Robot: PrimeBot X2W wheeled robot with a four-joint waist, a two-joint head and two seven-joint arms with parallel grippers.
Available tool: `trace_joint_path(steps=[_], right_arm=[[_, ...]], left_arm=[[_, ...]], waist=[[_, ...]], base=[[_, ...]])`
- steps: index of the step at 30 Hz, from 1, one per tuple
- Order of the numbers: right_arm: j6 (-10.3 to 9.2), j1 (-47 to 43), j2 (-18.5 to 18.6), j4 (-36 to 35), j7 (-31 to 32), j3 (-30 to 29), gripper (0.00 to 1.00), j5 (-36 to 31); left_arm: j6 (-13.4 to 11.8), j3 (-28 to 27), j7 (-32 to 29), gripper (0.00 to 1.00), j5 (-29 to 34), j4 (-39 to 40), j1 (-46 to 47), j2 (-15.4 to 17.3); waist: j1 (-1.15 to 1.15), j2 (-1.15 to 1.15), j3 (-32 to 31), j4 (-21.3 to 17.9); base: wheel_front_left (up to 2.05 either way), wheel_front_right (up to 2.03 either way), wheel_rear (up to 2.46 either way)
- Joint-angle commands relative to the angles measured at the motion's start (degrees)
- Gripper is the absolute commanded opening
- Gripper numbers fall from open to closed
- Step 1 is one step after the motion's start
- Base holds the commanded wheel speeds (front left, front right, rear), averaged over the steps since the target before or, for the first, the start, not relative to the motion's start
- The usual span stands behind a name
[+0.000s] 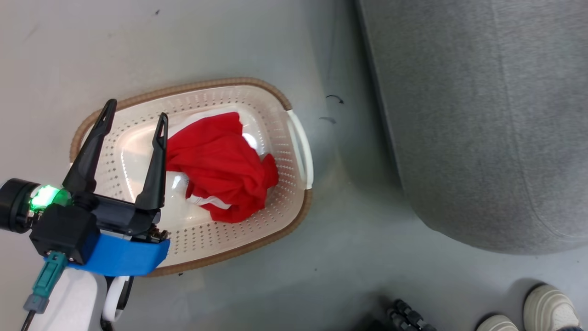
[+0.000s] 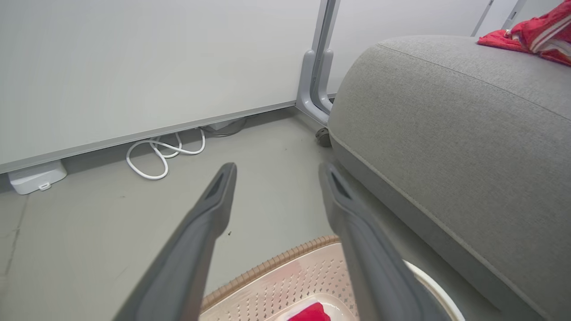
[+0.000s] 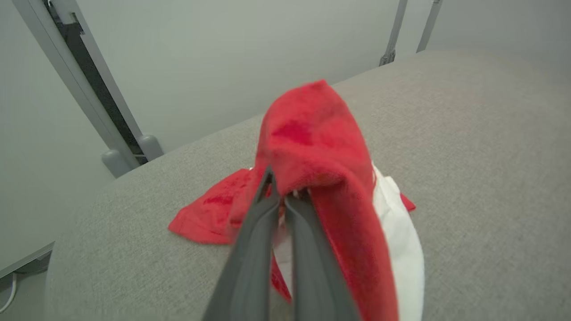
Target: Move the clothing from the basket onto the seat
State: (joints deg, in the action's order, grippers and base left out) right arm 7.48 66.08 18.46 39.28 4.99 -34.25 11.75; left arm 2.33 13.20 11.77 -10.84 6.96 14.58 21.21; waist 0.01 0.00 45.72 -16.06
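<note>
A crumpled red garment with white trim (image 1: 220, 165) lies in the right half of the cream perforated basket (image 1: 193, 86) on the floor. My left gripper (image 1: 136, 110) hovers over the basket's left half, open and empty, its right finger close beside the cloth. In the left wrist view the left gripper (image 2: 277, 168) points past the basket (image 2: 285, 285) toward the wall. The grey seat (image 1: 482, 115) stands right of the basket. My right gripper (image 3: 280, 198) is shut on another red and white garment (image 3: 321, 147), whose lower folds rest on the seat (image 3: 482, 156).
A person's pale shoes (image 1: 546, 305) stand at the lower right on the floor, with a dark object (image 1: 406, 317) beside them. A white cable (image 2: 160, 151) and a small white box (image 2: 35, 176) lie along the wall. A grey panel foot (image 2: 314, 76) stands by the seat's corner.
</note>
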Motion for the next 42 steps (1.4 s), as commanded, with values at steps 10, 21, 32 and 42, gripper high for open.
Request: trace_joint_path(steps=[10,21,32,42], right_arm=[[0.02,-4.77,1.96,9.22,-4.25,3.7,1.0,-9.17],[0.02,-15.77,0.41,6.93,-6.61,12.12,1.0,-9.25],[0.02,-35.13,-6.04,-10.59,-5.9,19.58,1.0,-4.87],[0.03,-51.11,-12.23,-27.37,-4.88,22.58,1.0,-6.79]], left_arm=[[0.2,1.73,2.1,1.0,-0.8,-3.86,1.59,-2.13],[1.12,2.34,3.47,1.0,-3.63,-12.09,-1.24,-7.8],[2.09,-2.84,3.48,1.0,-4.52,-16.84,-7.94,-13.24],[3.17,-7.79,3.49,1.0,-3.8,-19.76,-13.05,-15.26]], waist=[[-0.01,0.0,-4.08,3.42],[-0.01,0.0,-19.15,6.68],[-0.01,0.0,-32.44,8.3],[-0.01,0.0,-39.85,10.23]], base=[[0.0,0.0,0.0],[0.0,0.0,0.0],[0.0,0.0,0.0],[0.0,0.0,0.0]])
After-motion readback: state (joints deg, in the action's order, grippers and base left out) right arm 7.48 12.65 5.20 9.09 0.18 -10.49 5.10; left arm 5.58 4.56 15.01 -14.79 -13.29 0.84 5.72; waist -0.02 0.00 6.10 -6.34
